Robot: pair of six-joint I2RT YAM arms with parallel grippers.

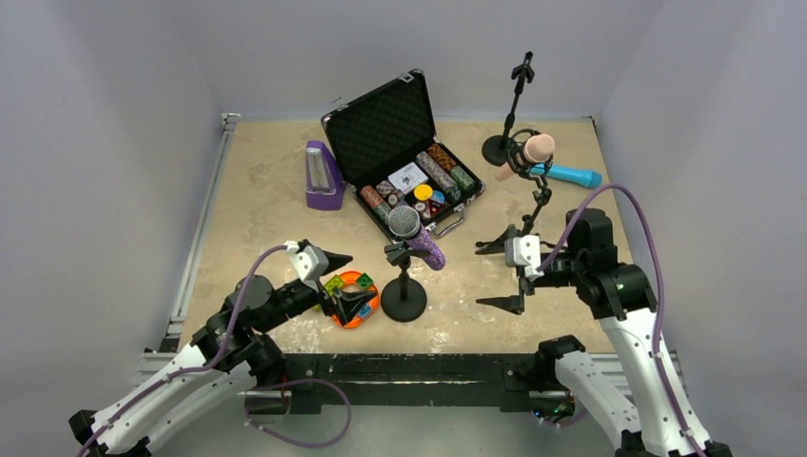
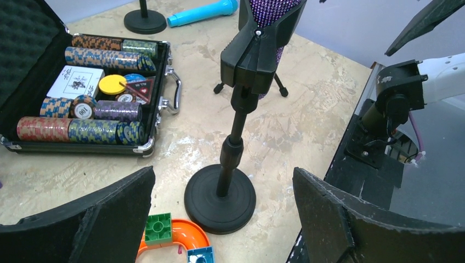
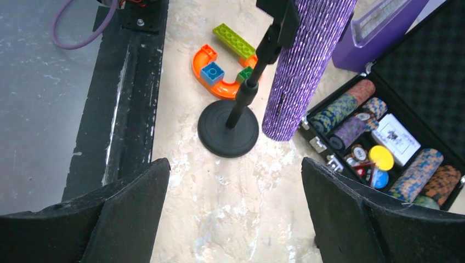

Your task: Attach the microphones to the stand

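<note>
The purple microphone (image 1: 424,247) sits clamped in the clip of a short stand (image 1: 403,303) with a round black base, near the front middle of the table (image 1: 276,181). Its silver mesh head is tilted up toward the left and its glittery body slants down to the right. The pink microphone (image 1: 529,152) is held in the clip of a tripod stand (image 1: 539,196) further back on the right, with its head pointing up and to the right. The blue microphone (image 1: 571,174) lies flat on the table just behind and beside that tripod stand, in no clip. A taller stand (image 1: 517,95) with a round base rises at the back, and its clip at the top holds nothing. The left gripper (image 1: 356,279) hangs just left of the short stand with its fingers spread wide and nothing between them; its wrist view looks straight at the stand's pole and base. The right gripper (image 1: 483,276) is to the right of the same stand, in front of the tripod, with its fingers likewise wide apart and grasping nothing. An open black case (image 1: 385,119) full of poker chips (image 1: 440,164) lies behind the purple microphone. A purple box (image 1: 322,177) stands to the left of the case. An orange toy track (image 2: 181,230) with coloured blocks rests close to the stand's base, under the left gripper.
</note>
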